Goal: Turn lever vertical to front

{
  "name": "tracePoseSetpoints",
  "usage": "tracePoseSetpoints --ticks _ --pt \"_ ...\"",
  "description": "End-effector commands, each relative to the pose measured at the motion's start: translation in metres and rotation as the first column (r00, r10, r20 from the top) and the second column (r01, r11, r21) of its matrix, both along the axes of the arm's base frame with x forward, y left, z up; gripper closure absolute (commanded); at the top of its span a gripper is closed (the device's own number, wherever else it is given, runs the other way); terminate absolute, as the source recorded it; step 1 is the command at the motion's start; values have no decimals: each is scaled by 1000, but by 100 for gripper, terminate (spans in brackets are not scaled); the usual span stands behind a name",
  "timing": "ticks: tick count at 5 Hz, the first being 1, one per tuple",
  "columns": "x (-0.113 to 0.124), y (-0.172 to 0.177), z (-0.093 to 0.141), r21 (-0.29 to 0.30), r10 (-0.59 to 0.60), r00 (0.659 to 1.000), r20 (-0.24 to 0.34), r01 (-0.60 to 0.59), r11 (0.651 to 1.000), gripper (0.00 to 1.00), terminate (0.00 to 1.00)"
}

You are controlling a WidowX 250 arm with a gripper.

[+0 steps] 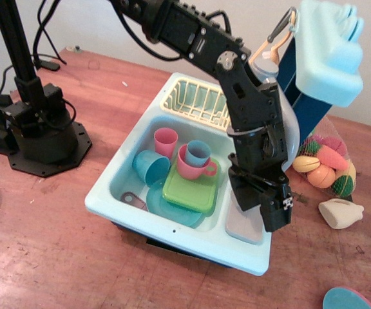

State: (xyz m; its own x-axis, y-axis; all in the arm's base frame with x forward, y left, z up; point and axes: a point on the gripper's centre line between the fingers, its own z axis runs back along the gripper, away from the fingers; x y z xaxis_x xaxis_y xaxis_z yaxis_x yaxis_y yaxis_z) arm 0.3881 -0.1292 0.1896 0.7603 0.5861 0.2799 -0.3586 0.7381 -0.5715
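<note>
Hanging over the sink's (pixel 172 235) right edge, tool (pixel 274 215) grip state unclear.

Four cups sit in the sink (pixel 108 193): two pink ones (pixel 165 140) and two blue ones (pixel 150 167). One green plate (pixel 189 189), one blue plate (pixel 166 209), one yellow dish rack (pixel 195 102), and one net bag of toy food (pixel 324 162).

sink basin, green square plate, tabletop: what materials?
Sink basin: light blue moulded plastic, smooth with a soft sheen and rounded edges. Green square plate: likely glossy plastic, uniform colour. Tabletop: looks like reddish wood, worn and scuffed.
</note>
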Motion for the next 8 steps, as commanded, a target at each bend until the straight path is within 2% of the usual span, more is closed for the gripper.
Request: tracePoseSetpoints --ticks 1,2,3,4,5,6,7,8 --pt "4 26 10 2 57 996 71 -57 998 0 0" --pt "4 32 4 -8 65 995 72 -65 998 0 0" --pt "-5 36 -6 -44 103 991 90 -99 994 0 0" --pt "-25 49 -6 -39 175 979 109 -172 984 0 0" --pt "-47 56 -21 -70 292 943 160 -284 956 0 0" --pt "-55 61 -45 -132 384 902 199 -363 922 0 0" --pt "-63 59 -51 -145 399 899 184 -376 915 0 0" --pt "-78 54 -51 -155 385 914 129 -365 918 0 0"
